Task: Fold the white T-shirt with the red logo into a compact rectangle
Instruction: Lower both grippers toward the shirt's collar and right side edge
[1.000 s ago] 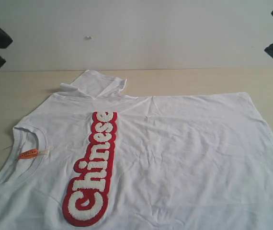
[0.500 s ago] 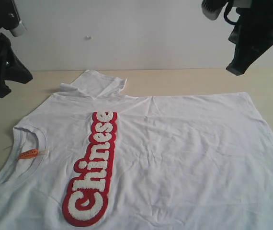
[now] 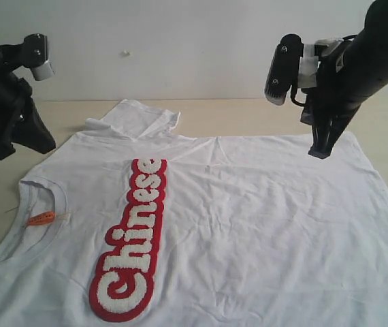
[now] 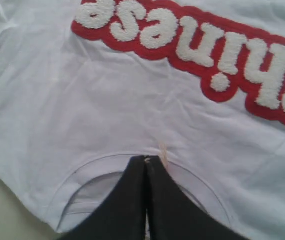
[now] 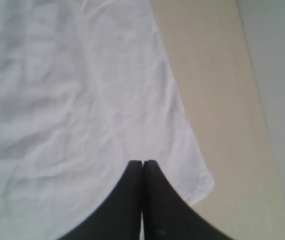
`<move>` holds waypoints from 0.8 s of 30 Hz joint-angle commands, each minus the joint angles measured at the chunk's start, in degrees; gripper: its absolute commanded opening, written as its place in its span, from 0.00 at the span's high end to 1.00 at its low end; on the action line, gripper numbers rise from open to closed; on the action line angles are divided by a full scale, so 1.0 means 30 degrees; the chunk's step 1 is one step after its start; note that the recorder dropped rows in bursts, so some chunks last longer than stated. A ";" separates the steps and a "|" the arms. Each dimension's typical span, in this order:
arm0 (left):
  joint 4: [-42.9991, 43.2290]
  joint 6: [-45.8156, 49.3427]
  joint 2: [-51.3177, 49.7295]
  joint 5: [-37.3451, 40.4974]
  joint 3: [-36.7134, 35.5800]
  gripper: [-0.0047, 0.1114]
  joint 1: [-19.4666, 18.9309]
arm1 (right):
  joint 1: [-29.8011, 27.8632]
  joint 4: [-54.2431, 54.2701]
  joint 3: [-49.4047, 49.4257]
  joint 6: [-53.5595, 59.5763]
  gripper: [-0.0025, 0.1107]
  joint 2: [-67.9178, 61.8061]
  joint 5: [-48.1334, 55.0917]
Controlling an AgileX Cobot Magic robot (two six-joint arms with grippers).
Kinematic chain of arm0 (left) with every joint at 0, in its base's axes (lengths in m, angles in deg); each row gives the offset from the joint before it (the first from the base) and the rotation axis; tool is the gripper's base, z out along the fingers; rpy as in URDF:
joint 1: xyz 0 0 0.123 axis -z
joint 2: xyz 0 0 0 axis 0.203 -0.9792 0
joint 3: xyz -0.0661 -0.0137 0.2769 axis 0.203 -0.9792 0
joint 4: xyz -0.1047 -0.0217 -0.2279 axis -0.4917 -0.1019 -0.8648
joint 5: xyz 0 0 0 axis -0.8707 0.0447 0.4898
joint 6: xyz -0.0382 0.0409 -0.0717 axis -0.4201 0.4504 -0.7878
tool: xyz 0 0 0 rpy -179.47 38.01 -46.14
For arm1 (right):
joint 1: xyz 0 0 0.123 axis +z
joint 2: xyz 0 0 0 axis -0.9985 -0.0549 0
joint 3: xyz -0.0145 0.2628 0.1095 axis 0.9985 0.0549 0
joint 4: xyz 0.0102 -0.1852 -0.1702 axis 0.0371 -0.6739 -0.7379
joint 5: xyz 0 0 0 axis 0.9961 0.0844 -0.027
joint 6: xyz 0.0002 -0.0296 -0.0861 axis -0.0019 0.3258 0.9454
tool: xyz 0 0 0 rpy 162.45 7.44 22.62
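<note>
**Desk:** What is on the table?

**Photographer:** The white T-shirt [image 3: 262, 225] lies spread front-up and wrinkled across a pale wooden table [image 3: 248, 112]. Its ribbed collar [image 3: 43, 189] is toward the left of the exterior view, and one sleeve [image 3: 139, 116] sticks out at the far edge.

**Desk:** Any readable wording?

**Photographer:** Yes. The red logo [image 3: 131, 238], a long fuzzy patch down the chest, spells "Chinese" in puffy white letters. A small orange neck tag [image 3: 41, 219] sits inside the collar, and any print on it is too small to make out.

**Desk:** And the arms?

**Photographer:** The left gripper [image 4: 146, 160] hangs above the collar's edge, its black jaws pressed together with nothing between them. The right gripper [image 3: 319, 152] points down over the shirt's far right corner, near where the fabric meets bare table. Its jaws are likewise closed tip to tip and hold nothing. Neither appears to grip the cloth.
</note>
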 commanded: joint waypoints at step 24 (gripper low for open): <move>0.4281 0.0492 -0.1883 -0.2704 -0.2731 0.96 0.1372 | -0.4703 0.3778 -0.0070 0.7880 0.98 -0.2346 0.3805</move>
